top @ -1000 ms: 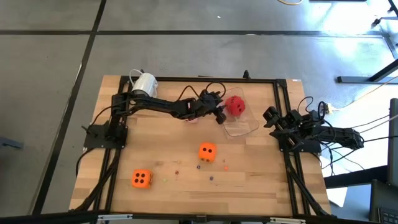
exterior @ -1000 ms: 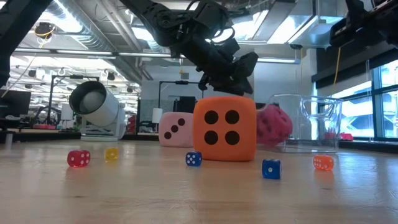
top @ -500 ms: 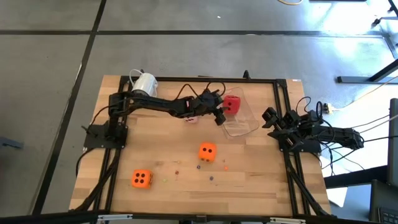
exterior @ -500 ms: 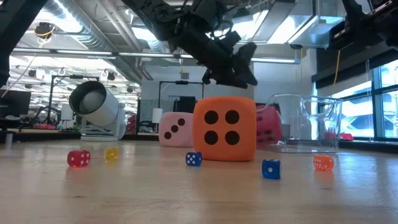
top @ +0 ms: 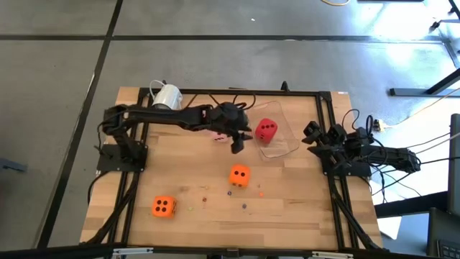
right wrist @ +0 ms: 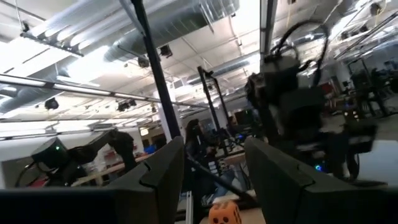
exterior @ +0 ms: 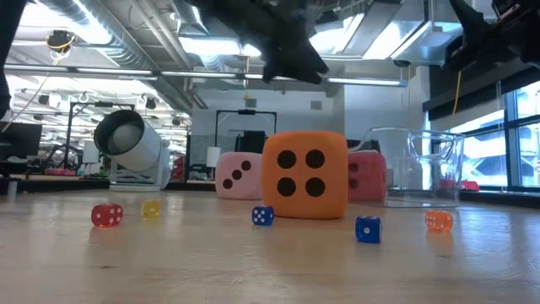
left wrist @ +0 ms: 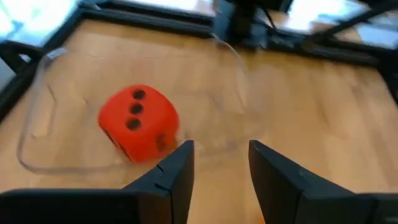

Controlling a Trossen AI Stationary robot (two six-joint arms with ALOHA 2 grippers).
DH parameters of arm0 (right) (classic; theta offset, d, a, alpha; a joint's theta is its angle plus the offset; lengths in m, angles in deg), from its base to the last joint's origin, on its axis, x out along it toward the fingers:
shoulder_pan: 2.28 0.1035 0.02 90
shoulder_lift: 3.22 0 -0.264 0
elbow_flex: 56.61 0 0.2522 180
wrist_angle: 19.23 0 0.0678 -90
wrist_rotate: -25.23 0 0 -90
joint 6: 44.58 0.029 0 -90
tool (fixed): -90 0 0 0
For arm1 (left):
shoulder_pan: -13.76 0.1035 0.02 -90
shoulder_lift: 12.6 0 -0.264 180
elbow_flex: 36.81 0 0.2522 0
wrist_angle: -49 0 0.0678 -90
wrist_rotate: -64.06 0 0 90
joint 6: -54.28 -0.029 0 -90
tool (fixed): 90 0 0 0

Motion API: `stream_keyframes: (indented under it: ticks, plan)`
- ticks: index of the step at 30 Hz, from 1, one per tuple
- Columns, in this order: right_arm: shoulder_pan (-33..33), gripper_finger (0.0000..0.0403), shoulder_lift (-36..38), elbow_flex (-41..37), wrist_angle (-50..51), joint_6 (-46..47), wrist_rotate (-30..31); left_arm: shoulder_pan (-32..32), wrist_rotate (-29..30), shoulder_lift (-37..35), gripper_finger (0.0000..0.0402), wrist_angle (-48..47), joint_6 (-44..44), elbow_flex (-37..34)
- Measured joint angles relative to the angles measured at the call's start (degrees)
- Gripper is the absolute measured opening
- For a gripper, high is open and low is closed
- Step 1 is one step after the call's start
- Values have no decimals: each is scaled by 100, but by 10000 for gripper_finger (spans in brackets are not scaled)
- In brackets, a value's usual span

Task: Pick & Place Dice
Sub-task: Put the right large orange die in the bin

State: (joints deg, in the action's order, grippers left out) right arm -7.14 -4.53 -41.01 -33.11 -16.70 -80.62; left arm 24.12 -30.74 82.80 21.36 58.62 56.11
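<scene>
One red die [top: 267, 129] sits in clear tray [top: 286, 149], far-right on table [top: 287, 208], three pips facing left claw [top: 237, 143], empty w/ fingers apart, just left of tray. Pink die [exterior: 238, 176] far-centre, 2 orange dice [top: 240, 175] [top: 164, 206] nearer. Right claw [top: 314, 138] at right edge, fingers apart.

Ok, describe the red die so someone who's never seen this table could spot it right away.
Find the clear plastic tray near the table's far right. The red die sits in it, the only die in a container; the pink die and both orange ones lie on bare wood.
</scene>
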Motion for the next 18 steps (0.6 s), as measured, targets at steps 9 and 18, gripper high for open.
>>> stream_keyframes:
  ticks: [9,18]
  plan:
    - [211,173,-936,770,49,-382,-54,-651,302,-593,136,-1313,-95,2]
    - [811,173,-3231,1597,63,-317,97,-1258,871,-634,136,-2197,-328,0]
